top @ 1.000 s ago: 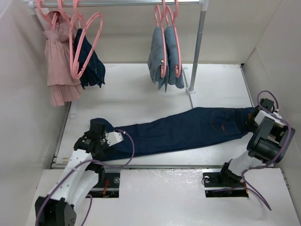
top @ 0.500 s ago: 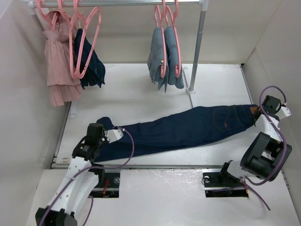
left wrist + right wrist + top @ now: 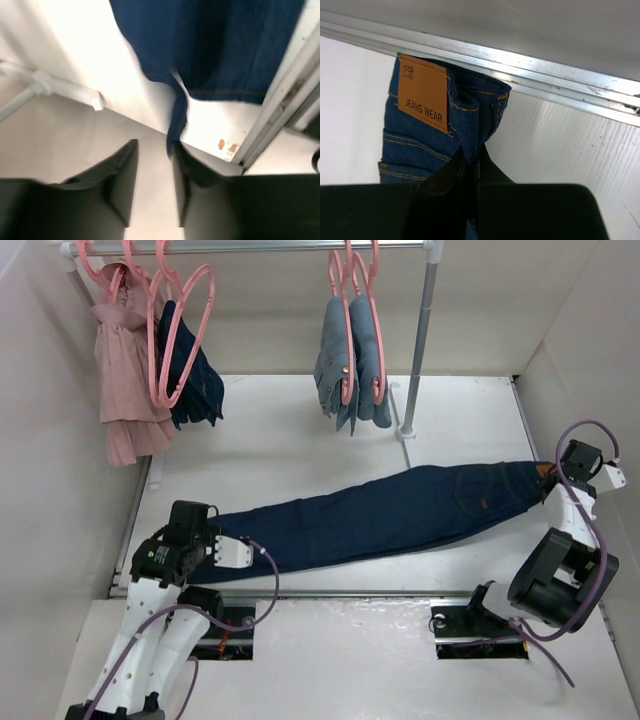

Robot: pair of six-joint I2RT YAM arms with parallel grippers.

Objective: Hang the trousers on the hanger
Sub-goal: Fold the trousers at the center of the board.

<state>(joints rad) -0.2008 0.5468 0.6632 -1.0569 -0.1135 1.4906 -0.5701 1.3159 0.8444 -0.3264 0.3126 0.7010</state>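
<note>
The dark navy trousers (image 3: 380, 520) lie stretched slantwise across the table, with the tan patch (image 3: 422, 92) at the waistband end. My right gripper (image 3: 470, 160) is shut on the waistband fold at the table's right edge (image 3: 560, 485). My left gripper (image 3: 195, 540) is at the leg end, near the front left. Its fingers (image 3: 154, 147) stand a little apart with only bare surface between them. A thin fold of the trousers' hem (image 3: 176, 117) touches the right fingertip. An empty pink hanger (image 3: 188, 325) hangs on the rail at the back left.
On the rail hang a pink garment (image 3: 125, 370), a small dark navy garment (image 3: 195, 375) and light blue jeans (image 3: 350, 370) on pink hangers. The rail's post (image 3: 418, 350) stands at the back centre-right. White walls close both sides, and a metal rail (image 3: 545, 80) edges the table.
The left gripper rose higher over the table. Its jaws shut and then parted a little. The right gripper carried the waistband farther right.
</note>
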